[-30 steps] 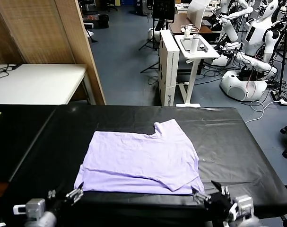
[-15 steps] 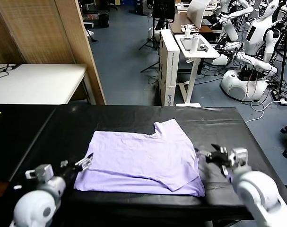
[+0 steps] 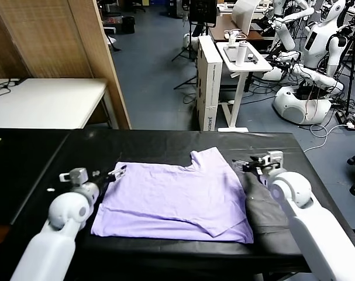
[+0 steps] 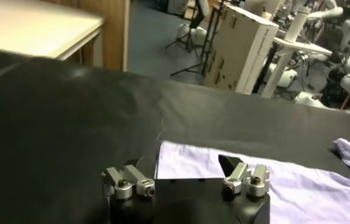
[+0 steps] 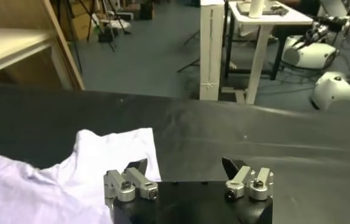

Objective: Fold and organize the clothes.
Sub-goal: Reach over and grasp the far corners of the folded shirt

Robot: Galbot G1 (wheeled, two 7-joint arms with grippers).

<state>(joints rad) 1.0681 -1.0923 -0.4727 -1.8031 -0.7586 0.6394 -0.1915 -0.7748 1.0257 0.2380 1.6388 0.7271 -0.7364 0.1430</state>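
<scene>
The lavender T-shirt (image 3: pixel 174 199) lies flat and partly folded on the black table (image 3: pixel 294 175), with a sleeve sticking out at its far right corner. My left gripper (image 3: pixel 120 171) is open at the shirt's far left corner; the left wrist view shows that corner of the shirt (image 4: pixel 193 167) between the spread jaws (image 4: pixel 185 164). My right gripper (image 3: pixel 240 164) is open just right of the far right sleeve; in the right wrist view the sleeve (image 5: pixel 111 152) lies by one jaw of the gripper (image 5: pixel 185 165), with bare table under the rest.
A wooden partition (image 3: pixel 86 58) and a white table (image 3: pixel 45 102) stand behind on the left. A white stand (image 3: pixel 238 64) with a bottle, a tall box (image 3: pixel 207 82) and other robots (image 3: pixel 317 52) fill the floor beyond.
Both arms have swept forward from the table's near edge along the shirt's sides to its far corners. The shirt has not moved.
</scene>
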